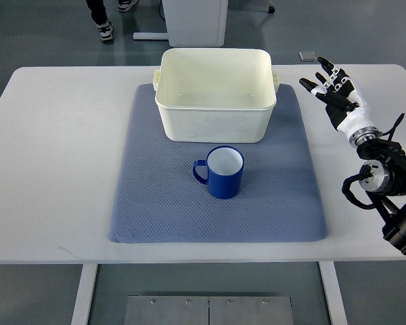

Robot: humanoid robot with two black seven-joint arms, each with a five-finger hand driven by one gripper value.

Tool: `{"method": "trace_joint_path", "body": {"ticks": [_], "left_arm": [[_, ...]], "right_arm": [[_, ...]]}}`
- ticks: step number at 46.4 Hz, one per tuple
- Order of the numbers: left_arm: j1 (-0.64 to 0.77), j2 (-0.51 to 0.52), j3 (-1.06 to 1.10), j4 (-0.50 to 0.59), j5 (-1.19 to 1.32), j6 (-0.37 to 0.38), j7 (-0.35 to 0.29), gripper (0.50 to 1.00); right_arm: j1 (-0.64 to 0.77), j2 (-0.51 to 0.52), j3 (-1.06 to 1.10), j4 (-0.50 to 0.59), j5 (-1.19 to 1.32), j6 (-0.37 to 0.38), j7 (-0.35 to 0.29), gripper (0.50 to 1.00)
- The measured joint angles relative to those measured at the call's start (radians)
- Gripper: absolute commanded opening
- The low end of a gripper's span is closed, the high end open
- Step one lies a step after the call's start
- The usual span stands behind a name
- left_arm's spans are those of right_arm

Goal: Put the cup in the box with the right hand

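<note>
A blue cup (221, 172) with a white inside stands upright on the blue-grey mat (155, 203), its handle pointing left. A cream plastic box (215, 122) stands just behind it on the mat, open at the top and with nothing in it. My right hand (333, 89) is over the white table to the right of the mat, level with the box. Its fingers are spread and hold nothing. It is well apart from the cup. The left arm is out of view.
The white table (61, 162) carries the mat. A person's feet (107, 27) show on the floor beyond the far edge, beside a white stand base (193, 20). A small grey object (308, 56) lies on the floor behind the table.
</note>
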Motion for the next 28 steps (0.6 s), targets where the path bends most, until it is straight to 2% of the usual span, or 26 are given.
{"method": "trace_joint_path", "body": {"ticks": [28], "left_arm": [[-0.002,0.000,0.000,0.000,-0.001,-0.006,0.000,1.000]], "right_arm": [[0.007,-0.001,0.000,0.000,0.000,0.000,0.000,1.000]]}}
